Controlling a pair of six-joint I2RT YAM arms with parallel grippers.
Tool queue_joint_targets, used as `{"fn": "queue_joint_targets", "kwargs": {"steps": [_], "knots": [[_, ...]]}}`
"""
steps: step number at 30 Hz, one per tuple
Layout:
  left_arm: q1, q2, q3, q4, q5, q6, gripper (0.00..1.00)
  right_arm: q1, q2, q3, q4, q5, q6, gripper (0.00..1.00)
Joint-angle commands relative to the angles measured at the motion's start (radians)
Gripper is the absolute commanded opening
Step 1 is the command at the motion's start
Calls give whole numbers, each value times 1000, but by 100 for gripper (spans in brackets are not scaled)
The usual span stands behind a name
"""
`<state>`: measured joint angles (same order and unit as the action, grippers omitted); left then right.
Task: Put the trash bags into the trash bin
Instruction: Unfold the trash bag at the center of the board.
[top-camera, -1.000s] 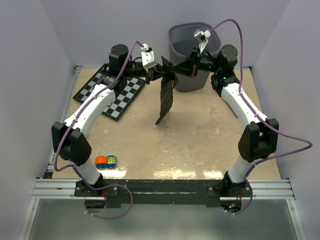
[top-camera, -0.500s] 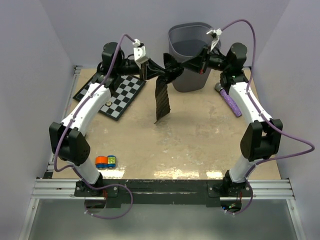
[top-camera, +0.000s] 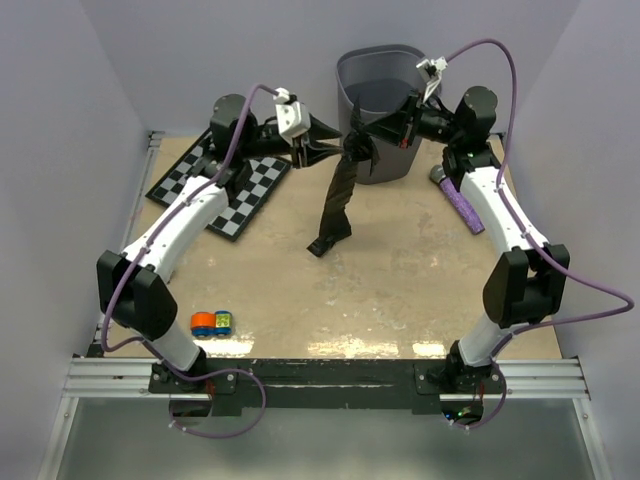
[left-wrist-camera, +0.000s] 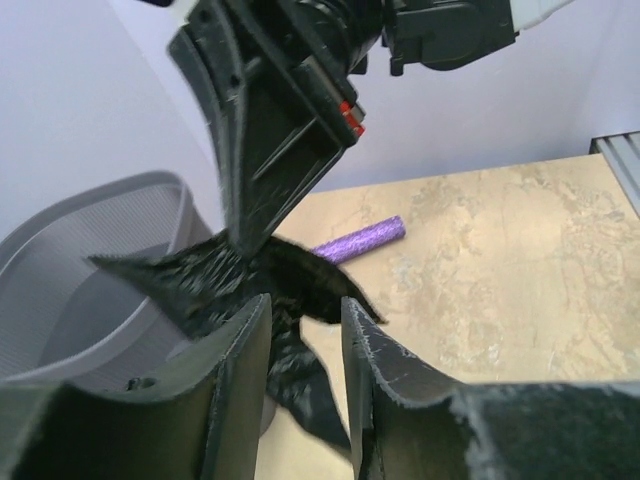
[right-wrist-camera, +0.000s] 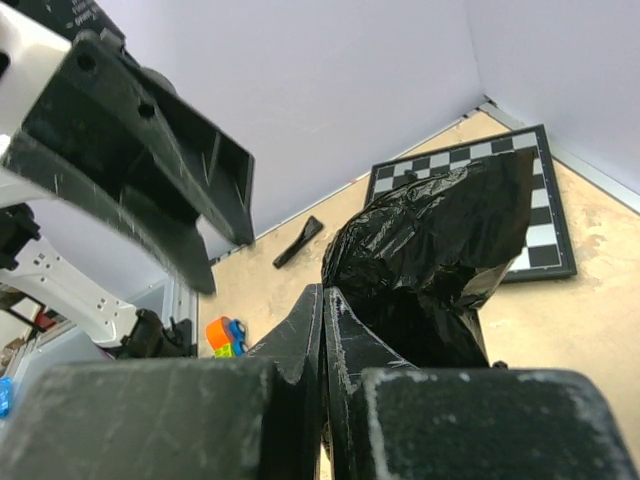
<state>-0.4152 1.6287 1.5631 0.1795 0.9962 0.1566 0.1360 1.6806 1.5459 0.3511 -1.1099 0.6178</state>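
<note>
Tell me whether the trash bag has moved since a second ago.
Yes. The trash bag has shifted right: its bunched top now overlaps the left edge of the trash bin.

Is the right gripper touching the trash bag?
Touching. The right wrist view shows the right gripper shut on the trash bag, which is pinched between its fingertips.

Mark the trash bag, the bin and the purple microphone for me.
trash bag (top-camera: 340, 195): top view, middle of hanging strip.
trash bin (top-camera: 390, 168): top view, front wall.
purple microphone (top-camera: 462, 205): top view, mid handle.
</note>
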Motion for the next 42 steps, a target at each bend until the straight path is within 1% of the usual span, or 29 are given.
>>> {"fn": "queue_joint_targets", "kwargs": {"steps": [1, 4, 9, 14, 16, 17, 18, 20, 23, 24, 26, 28, 29, 31, 35, 42], "knots": [[-57, 39, 52, 67, -103, 49, 41, 8, -62, -3, 23, 2, 10, 0], [-76, 69, 78, 64, -148, 75, 41, 11, -71, -7, 34, -8, 26, 0], [-91, 114, 129, 72, -191, 60, 40, 14, -84, -35, 58, -11, 46, 0], [-103, 126, 138, 71, -261, 81, 38, 19, -88, -55, 81, -11, 66, 0], [-103, 128, 141, 57, -236, 109, 38, 20, -88, -53, 85, -8, 68, 0], [-105, 128, 141, 51, -222, 119, 36, 20, -87, -53, 86, -7, 68, 0], [-103, 128, 143, 43, -211, 124, 31, 20, -85, -52, 88, -5, 69, 0], [-105, 129, 146, 20, -173, 141, 27, 20, -84, -50, 89, -5, 69, 0], [-106, 128, 141, 2, -131, 156, 27, 20, -79, -49, 91, -4, 77, 0], [-106, 128, 137, 3, -125, 161, 28, 20, -78, -47, 89, -2, 77, 0], [-108, 128, 135, 3, -128, 161, 29, 20, -76, -46, 91, -4, 77, 0], [-109, 128, 138, -12, -119, 198, 30, 20, -75, -47, 92, -2, 82, 0], [-109, 128, 140, -29, -111, 217, 28, 20, -75, -50, 92, -2, 82, 0], [-111, 128, 147, -37, -106, 242, 13, 20, -76, -52, 92, -4, 82, 0], [-111, 115, 144, -25, -128, 230, 0, 19, -81, -61, 91, -2, 80, 0], [-83, 22, 48, 34, -169, 230, 0, -27, -93, -86, 43, 24, 62, 0]]}}
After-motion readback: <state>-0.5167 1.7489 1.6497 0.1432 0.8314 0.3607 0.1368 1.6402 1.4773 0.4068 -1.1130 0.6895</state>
